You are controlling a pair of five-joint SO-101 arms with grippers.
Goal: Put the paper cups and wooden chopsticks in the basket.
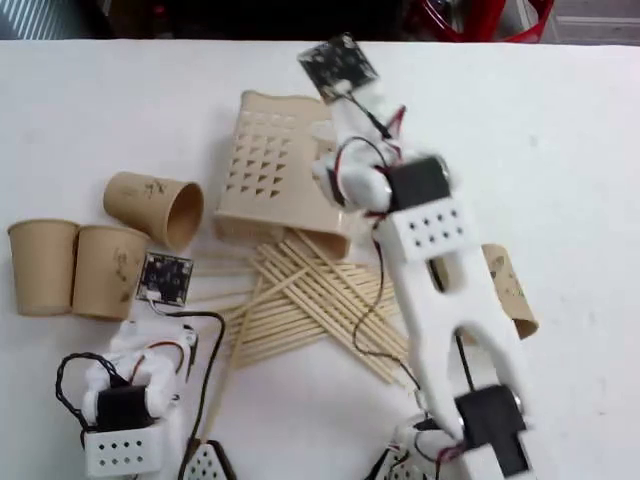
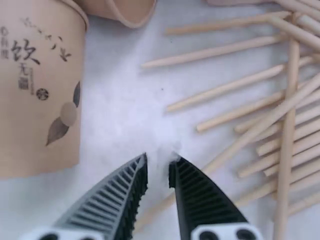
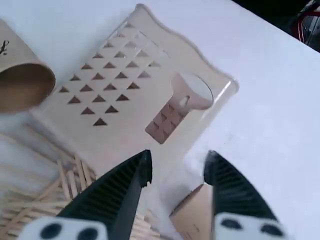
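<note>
Left gripper (image 2: 159, 160): jaws a narrow gap apart, nothing clamped, tips low over the table (image 2: 125, 115), with one stick of the chopsticks (image 2: 270, 125) running underneath them. Second cup (image 2: 40, 85) sits just beside it, and the mouth of the tipped cup (image 2: 125, 10) is a bit further out. Right gripper (image 3: 177, 165): jaws spread wide, empty, hanging over the handle-cutout end of the basket (image 3: 125, 95). Fourth cup (image 3: 192, 215) is just under its fingers. In the high view the basket is upper centre, lying tipped with its triangle-perforated wall facing up. The chopsticks are fanned out on the table right below it, touching its lower edge. Far-left cup (image 1: 43, 265) and the second cup sit side by side at mid-left, the tipped cup above them on its side. The fourth cup lies mid-right, partly under the right arm (image 1: 450, 320).
</note>
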